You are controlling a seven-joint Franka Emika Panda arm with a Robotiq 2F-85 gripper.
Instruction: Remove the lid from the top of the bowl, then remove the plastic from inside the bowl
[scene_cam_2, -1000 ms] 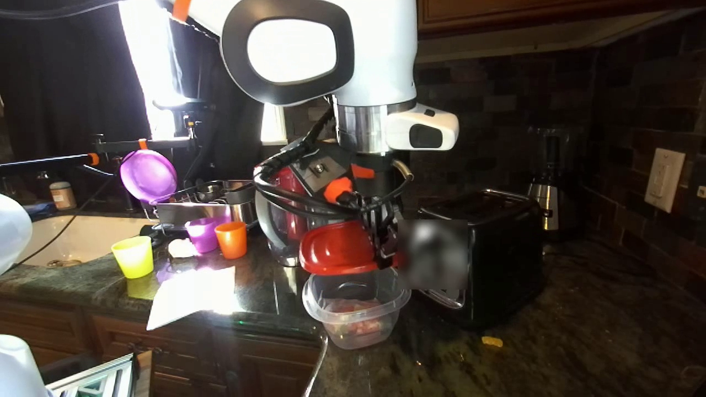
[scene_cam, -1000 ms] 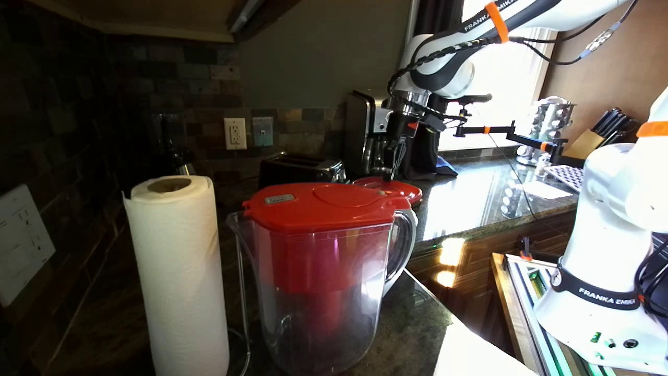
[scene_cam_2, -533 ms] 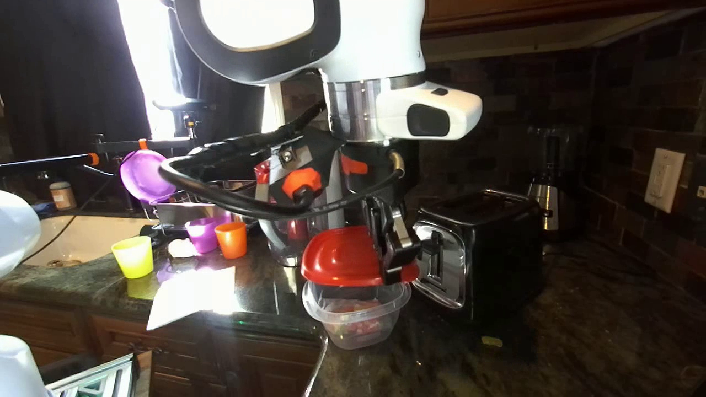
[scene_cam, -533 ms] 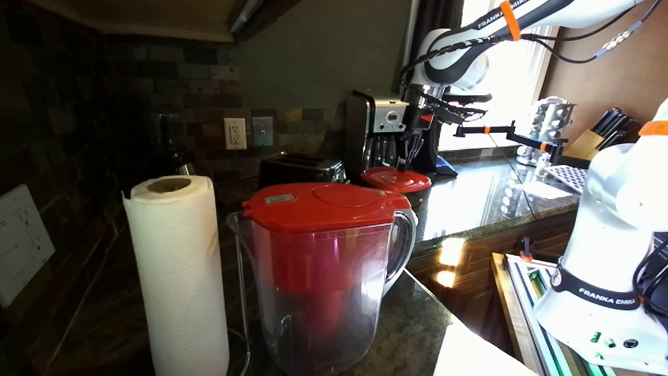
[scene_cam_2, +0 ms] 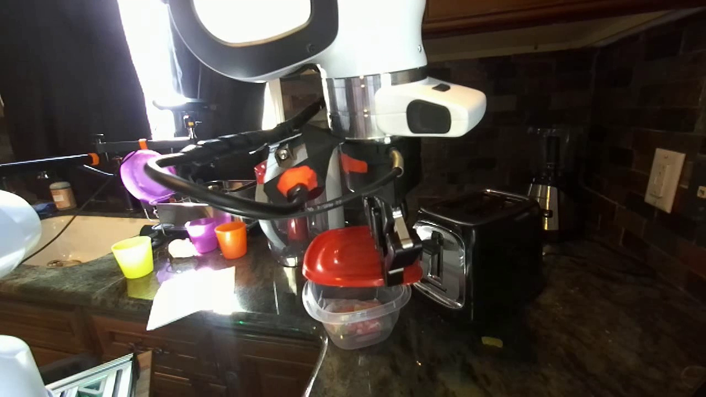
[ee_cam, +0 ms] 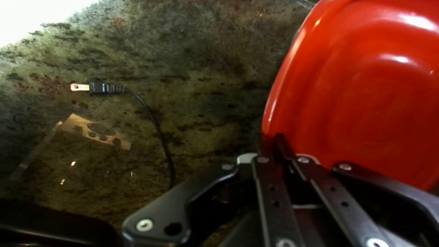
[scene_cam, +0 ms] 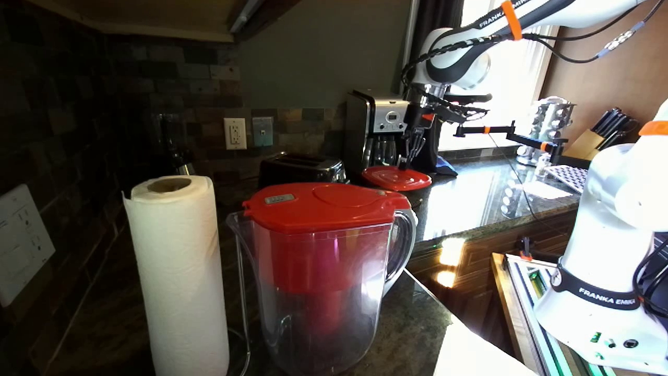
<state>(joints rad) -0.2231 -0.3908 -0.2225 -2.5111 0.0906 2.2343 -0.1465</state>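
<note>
A red lid shows in both exterior views point(scene_cam: 394, 179) point(scene_cam_2: 339, 258) and fills the right of the wrist view point(ee_cam: 370, 96). My gripper point(ee_cam: 269, 140) is shut on the lid's edge; its fingers also show in the exterior views point(scene_cam: 403, 163) point(scene_cam_2: 394, 270). The lid is held raised, roughly level, off the bowl. The clear plastic bowl point(scene_cam_2: 353, 336) stands uncovered on the counter, in front of and below the lid in an exterior view. Crumpled plastic with reddish and greenish colours point(scene_cam_2: 358, 318) lies in the bowl. The bowl is mostly hidden behind the pitcher elsewhere and not in the wrist view.
A black toaster point(scene_cam_2: 491, 264) stands close beside the gripper and bowl. A red-lidded pitcher point(scene_cam: 321, 261), a paper towel roll point(scene_cam: 177, 277) and a coffee maker point(scene_cam: 386, 115) stand on the counter. Several cups, one orange point(scene_cam_2: 230, 241), stand farther off. A black plug point(ee_cam: 99, 88) lies on the counter.
My gripper has carried the lid up and, in an exterior view, rightward, away from the pitcher. The lid now lies flatter. Over the last half second it has barely moved. The bowl has stayed put.
</note>
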